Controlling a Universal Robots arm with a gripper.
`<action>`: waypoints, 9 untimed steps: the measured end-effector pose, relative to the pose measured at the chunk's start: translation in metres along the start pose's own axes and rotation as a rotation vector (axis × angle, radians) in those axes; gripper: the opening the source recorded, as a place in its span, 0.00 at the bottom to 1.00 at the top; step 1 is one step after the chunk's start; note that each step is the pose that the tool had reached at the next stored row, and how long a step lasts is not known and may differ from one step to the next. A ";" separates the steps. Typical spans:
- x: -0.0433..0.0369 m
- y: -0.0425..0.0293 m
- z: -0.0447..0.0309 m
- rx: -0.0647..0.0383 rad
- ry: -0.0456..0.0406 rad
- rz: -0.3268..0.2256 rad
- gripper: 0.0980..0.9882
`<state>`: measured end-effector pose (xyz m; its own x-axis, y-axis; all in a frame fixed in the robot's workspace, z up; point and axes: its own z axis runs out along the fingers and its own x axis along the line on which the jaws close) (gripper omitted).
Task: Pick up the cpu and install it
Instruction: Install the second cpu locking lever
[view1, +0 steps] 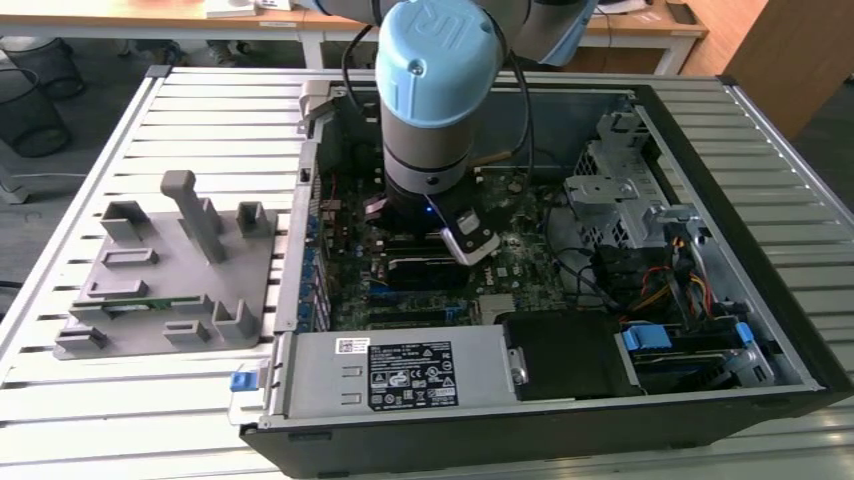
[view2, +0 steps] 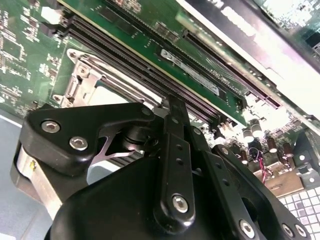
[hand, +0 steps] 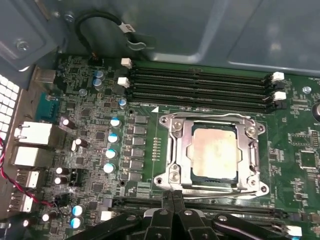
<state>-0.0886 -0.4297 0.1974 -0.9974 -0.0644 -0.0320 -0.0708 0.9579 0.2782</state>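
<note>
The cpu (hand: 214, 152), a silvery square chip, lies flat inside the black socket on the green motherboard, and the socket's metal frame (hand: 172, 150) stands around it. In the first wrist view my gripper (hand: 173, 196) hovers just beside the socket's edge. Its two black fingers are pressed together and hold nothing. In the second wrist view the gripper's linkage (view2: 175, 150) points toward the socket, where a pale part of the cpu (view2: 107, 92) shows. The arm (view1: 434, 100) reaches down into the open computer case (view1: 787, 330).
Several black memory slots (hand: 200, 85) run along one side of the socket, and a green memory module (view2: 200, 75) sits on the other. A power supply (view1: 400, 370), drive cage (view1: 627, 180) and cables (view1: 654, 280) crowd the case. A grey fixture (view1: 174, 270) stands on the slatted table.
</note>
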 end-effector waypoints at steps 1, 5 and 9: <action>0.0011 -0.0004 0.0006 -0.002 0.0000 0.000 0.01; 0.0034 -0.0014 0.0037 -0.010 -0.0006 0.000 0.01; 0.0048 -0.0020 0.0059 -0.024 -0.0016 0.000 0.01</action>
<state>-0.0931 -0.4302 0.1909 -0.9974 -0.0637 -0.0335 -0.0708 0.9510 0.3009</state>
